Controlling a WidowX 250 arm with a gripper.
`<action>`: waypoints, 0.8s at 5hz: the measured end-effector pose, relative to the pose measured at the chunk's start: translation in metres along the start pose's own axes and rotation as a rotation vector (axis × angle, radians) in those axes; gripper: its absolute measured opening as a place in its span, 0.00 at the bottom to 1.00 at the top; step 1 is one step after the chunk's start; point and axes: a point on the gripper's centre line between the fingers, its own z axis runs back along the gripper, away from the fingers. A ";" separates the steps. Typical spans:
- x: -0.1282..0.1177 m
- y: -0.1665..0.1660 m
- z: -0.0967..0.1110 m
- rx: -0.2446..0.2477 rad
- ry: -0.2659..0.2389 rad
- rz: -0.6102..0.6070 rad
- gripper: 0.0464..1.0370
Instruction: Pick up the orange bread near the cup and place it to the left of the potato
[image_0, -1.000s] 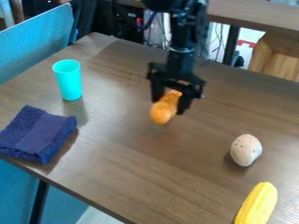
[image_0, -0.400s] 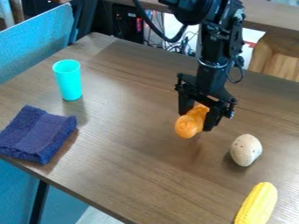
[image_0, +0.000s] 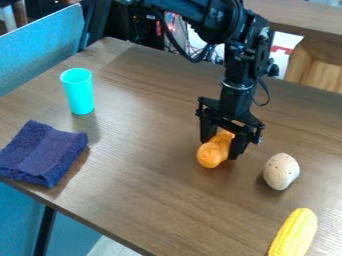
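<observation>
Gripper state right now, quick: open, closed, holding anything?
Gripper: closed on the orange object, one finger on either side of it.

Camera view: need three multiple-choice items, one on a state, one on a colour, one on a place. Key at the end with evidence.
1. What state is the gripper in?
A) Wide open, touching nothing
B) Closed on the orange object
C) Shut with nothing inside

2. What colour is the cup?
A) Dark red
B) White
C) Turquoise

3. Where is the speckled potato?
A) On the table, near the yellow corn
B) Inside the cup
C) In the gripper

Key:
1: B, its fingers sit on either side of the orange object.
2: C, the whole outer wall is blue-green.
3: A, it lies on the wood surface, with the yellow corn nearer the camera.
</observation>
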 end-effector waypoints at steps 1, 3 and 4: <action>0.005 0.001 -0.008 0.015 -0.004 0.015 0.76; 0.012 -0.010 -0.007 0.041 -0.009 0.005 0.82; 0.008 -0.014 -0.011 -0.008 -0.017 0.006 0.97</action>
